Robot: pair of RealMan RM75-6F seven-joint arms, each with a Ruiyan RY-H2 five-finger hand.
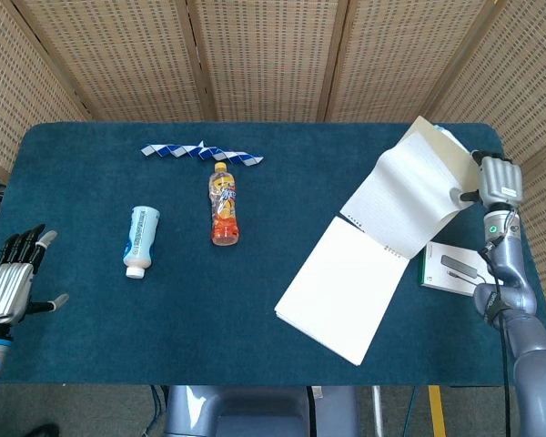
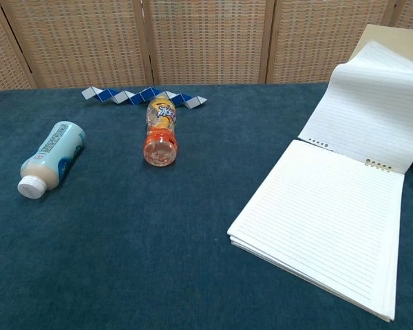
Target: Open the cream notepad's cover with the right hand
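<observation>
The cream notepad (image 1: 346, 296) cover (image 1: 446, 155) is up at frame right, the right hand (image 1: 494, 182) open beside it.
Only the head view shows either hand; the left hand (image 1: 9, 287) lies spread, holding nothing, lower left.

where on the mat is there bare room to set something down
The widest bare stretch runs along the near edge, from the left robot hand to the notepad. Another lies between the orange bottle and the notepad. The far left corner beyond the white bottle is also bare. The right side is crowded: lifted cover, right robot hand, white box.
</observation>
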